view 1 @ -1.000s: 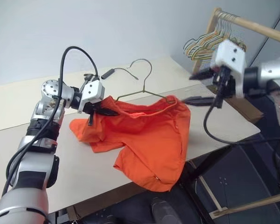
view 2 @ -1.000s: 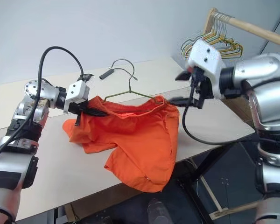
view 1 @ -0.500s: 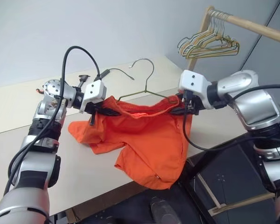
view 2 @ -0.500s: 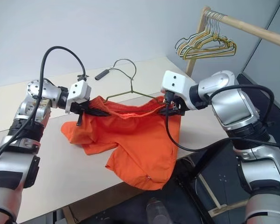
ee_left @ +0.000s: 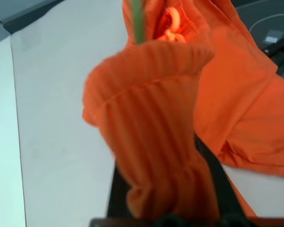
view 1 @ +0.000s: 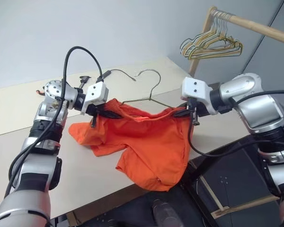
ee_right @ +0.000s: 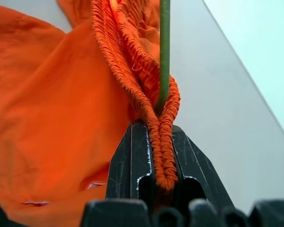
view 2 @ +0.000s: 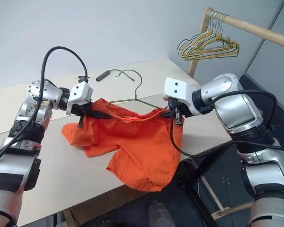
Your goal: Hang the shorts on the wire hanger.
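The orange shorts [view 1: 151, 142] hang stretched by their waistband between my two grippers, above the beige table [view 1: 80, 175], with the legs drooping onto it and over its front edge. My left gripper [view 1: 110, 113] is shut on the waistband's left end, and the fabric is bunched between its fingers [ee_left: 118, 189]. My right gripper [view 1: 182, 112] is shut on the right end of the gathered waistband [ee_right: 161, 118]. The wire hanger [view 1: 151, 97] is thin olive-green wire. It sits inside the waistband with its hook rising behind the shorts. Its wire [ee_right: 164, 47] runs down into the fold that my right gripper pinches.
A wooden rail [view 1: 255, 26] at the back right carries a bunch of gold and pale hangers [view 1: 210, 45]. A small black object with a thin cable [view 1: 106, 74] lies on the far side of the table. The table's corner and a dark frame are below my right arm.
My right gripper came down and left to the waistband's right end and closed on it. The hanger's hook now sits lower. My left gripper stayed where it was.
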